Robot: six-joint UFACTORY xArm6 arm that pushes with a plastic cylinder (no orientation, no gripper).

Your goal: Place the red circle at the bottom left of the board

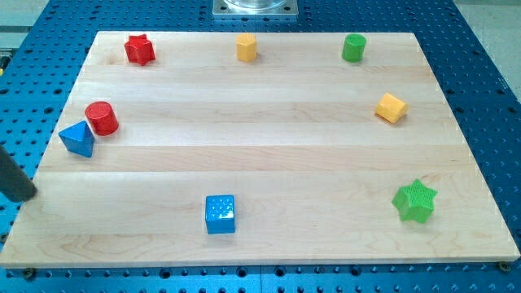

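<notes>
The red circle (102, 118) stands near the board's left edge, about halfway up. It touches a blue triangle (78, 139) on its lower left. My tip (29, 195) comes in from the view's left edge and rests at the board's left rim. It is below and to the left of the blue triangle, apart from it and from the red circle.
A red star (139, 50), a yellow block (247, 47) and a green cylinder (354, 47) line the top. A yellow block (391, 107) is at the right, a green star (415, 201) at the bottom right, a blue cube (220, 214) at the bottom middle. The wooden board (269, 155) lies on a blue perforated table.
</notes>
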